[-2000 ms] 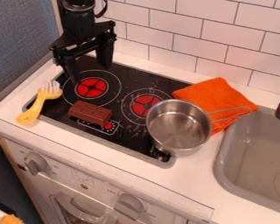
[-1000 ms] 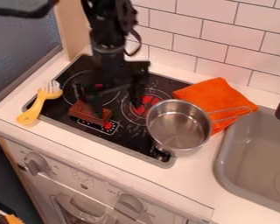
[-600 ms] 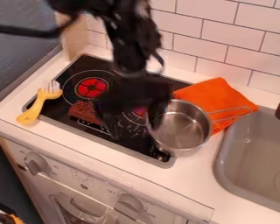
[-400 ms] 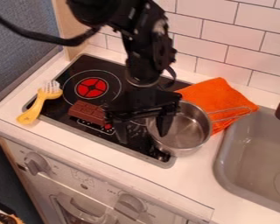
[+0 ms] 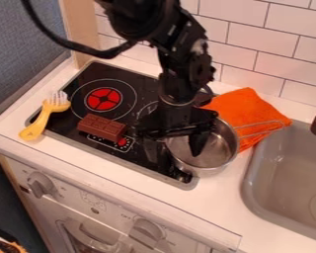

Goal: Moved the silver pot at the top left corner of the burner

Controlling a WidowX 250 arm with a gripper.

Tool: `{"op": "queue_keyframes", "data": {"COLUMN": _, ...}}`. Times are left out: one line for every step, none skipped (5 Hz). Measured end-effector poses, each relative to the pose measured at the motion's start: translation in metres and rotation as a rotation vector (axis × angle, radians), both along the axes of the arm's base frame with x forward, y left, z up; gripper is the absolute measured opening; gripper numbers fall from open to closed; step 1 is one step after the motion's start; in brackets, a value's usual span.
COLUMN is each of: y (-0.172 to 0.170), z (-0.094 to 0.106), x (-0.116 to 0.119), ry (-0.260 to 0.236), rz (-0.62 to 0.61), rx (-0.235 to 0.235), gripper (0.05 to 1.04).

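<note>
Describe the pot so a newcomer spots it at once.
Start at the black cooktop and follow it right, toward the grey sink. At its right edge, beside the orange cloth, stands the pot. Unlike the brown bar and yellow brush, it is round, silvery and open-topped, with a wire handle over the cloth.

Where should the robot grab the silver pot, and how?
Probably by its wall, at the rim on the side nearest the brown bar, coming straight down from above. The silver pot stands upright with its top open and its wall looks thin, so the open end effector could pinch it, one finger inside, one outside.
</note>
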State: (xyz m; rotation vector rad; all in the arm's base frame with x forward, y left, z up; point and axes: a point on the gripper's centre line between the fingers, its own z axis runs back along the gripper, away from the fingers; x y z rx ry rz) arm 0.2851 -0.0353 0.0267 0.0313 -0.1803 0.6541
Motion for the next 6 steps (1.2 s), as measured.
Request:
{"op": "queue_keyframes", "data": {"y": -0.0085, "z": -0.0102, "x": 0.0063, "ry": 0.009, "rz": -0.015, "rx": -0.002, "gripper": 0.954}}
{"op": "queue_keyframes", "data": {"y": -0.0112, "z": -0.0193, "x": 0.0077, "ry": -0.018, "rz": -0.014, "rx": -0.018, "gripper": 0.678}}
{"op": "queue_keyframes", "data": {"y": -0.0153, "z": -0.0197, "x": 0.0090, "ry": -0.032, "rz": -0.022, "rx": -0.022, "gripper": 0.450}}
{"op": "queue_keyframes", "data": {"y": -0.0151, "z": -0.0199, "x": 0.0072, "ry": -0.030, "rz": -0.008, "rx": -0.020, "gripper": 0.291}}
{"op": "queue_keyframes", "data": {"y": -0.0145, "z": -0.0196, "x": 0.0051, "ry": -0.027, "rz": -0.007, "rx": -0.019, "gripper": 0.193}}
{"op": "queue_keyframes", "data": {"y": -0.0145, "z": -0.0165, "x": 0.0008, "ry": -0.023, "rz": -0.008, "rx": -0.026, "gripper": 0.109}}
